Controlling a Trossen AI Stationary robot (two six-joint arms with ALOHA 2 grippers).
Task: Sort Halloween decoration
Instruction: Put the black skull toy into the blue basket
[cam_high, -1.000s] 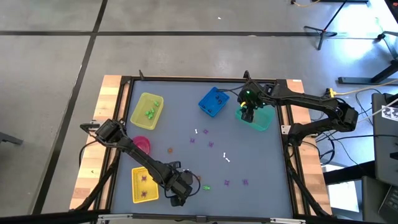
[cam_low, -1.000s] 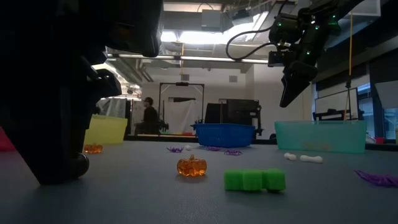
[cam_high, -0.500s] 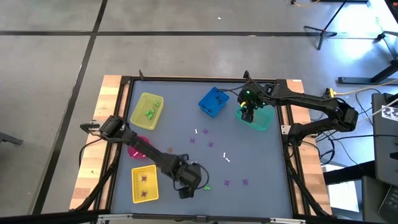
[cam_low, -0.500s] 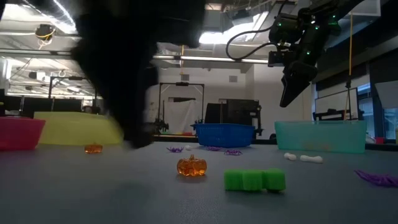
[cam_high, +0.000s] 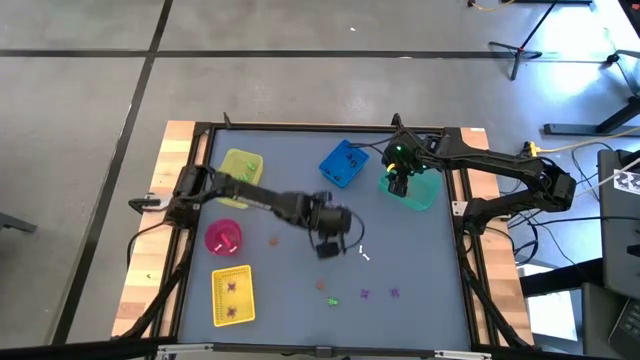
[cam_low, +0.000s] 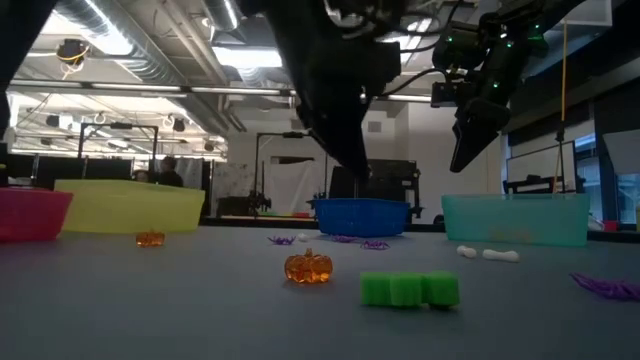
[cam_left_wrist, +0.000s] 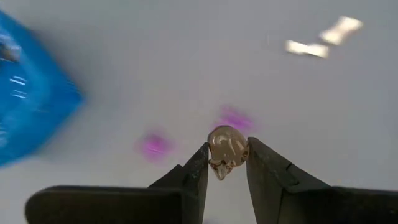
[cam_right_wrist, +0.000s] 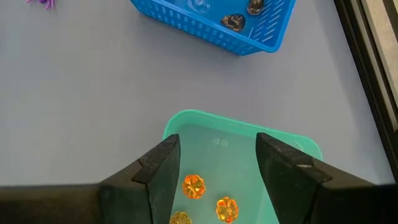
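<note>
- High view: The left gripper (cam_high: 329, 238) hangs over the middle of the grey table (cam_high: 290, 160), reached out from the left edge. The blue slatted plastic basket (cam_high: 343, 164) stands beyond it, toward the far edge and a little right; the right gripper is about as near to it as the left. The right gripper (cam_high: 398, 180) hovers over the teal plastic tub (cam_high: 424, 193) near the far right corner.
- Low view: The left gripper (cam_low: 350, 160) hangs clear of the table, in front of the blue basket (cam_low: 362, 215). An orange translucent plastic pumpkin (cam_low: 308, 267) and a green blocky plastic trinket (cam_low: 409, 289) lie loose near the front edge.
- Left wrist view: The fingers are clamped on a small brownish skull-shaped plastic trinket (cam_left_wrist: 226, 148). The blue basket (cam_left_wrist: 28, 106) lies off to one side, well apart.
- Right wrist view: The right gripper's (cam_right_wrist: 217, 165) fingers stand apart, empty, above the teal tub (cam_right_wrist: 249, 140) holding orange pumpkins (cam_right_wrist: 193, 186). Dark skull-like pieces (cam_right_wrist: 234, 22) sit in the blue basket (cam_right_wrist: 205, 28), the likely destination.
</note>
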